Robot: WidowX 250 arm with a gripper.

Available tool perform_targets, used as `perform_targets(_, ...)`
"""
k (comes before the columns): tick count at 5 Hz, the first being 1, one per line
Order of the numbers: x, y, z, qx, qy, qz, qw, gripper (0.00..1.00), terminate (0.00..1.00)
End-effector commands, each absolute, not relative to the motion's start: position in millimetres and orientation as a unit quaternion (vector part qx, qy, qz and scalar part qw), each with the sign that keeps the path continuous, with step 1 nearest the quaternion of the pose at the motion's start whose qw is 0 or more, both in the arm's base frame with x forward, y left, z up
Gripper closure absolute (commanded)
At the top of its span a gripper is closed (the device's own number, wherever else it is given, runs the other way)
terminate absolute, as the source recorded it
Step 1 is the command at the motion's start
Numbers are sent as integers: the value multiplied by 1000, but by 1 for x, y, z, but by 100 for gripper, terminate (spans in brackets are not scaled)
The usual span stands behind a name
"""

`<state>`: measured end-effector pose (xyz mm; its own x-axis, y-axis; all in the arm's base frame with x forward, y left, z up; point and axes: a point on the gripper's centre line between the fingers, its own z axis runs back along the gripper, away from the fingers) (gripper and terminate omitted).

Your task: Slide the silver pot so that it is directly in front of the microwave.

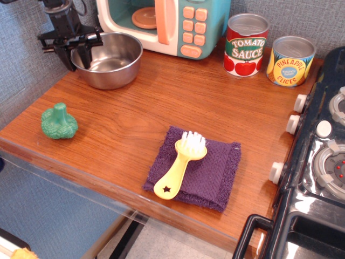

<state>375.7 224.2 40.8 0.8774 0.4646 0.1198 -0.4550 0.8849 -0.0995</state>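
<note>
Countertop (135,124) of brown wood

The microwave (161,24) is cut off by the top edge, the stove (318,162) by the right and bottom edges, and the pincer (75,54) hides the silver pot's (108,60) left rim.
</note>
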Motion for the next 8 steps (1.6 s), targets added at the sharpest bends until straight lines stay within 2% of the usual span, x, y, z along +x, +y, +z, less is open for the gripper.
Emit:
perform_targets(1,363,204,156,26,-150,153,976,0,0)
perform_targets(2,338,184,182,22,-145,97,985,0,0)
perform_targets(4,260,121,163,-4,-114,-24,993,0,0)
perform_targets(5,241,104,157,-6,-110,-44,993,0,0)
perform_targets(6,232,94,151,9,-110,-48,993,0,0)
perform_targets(8,231,91,148,11,-105,-39,994,0,0)
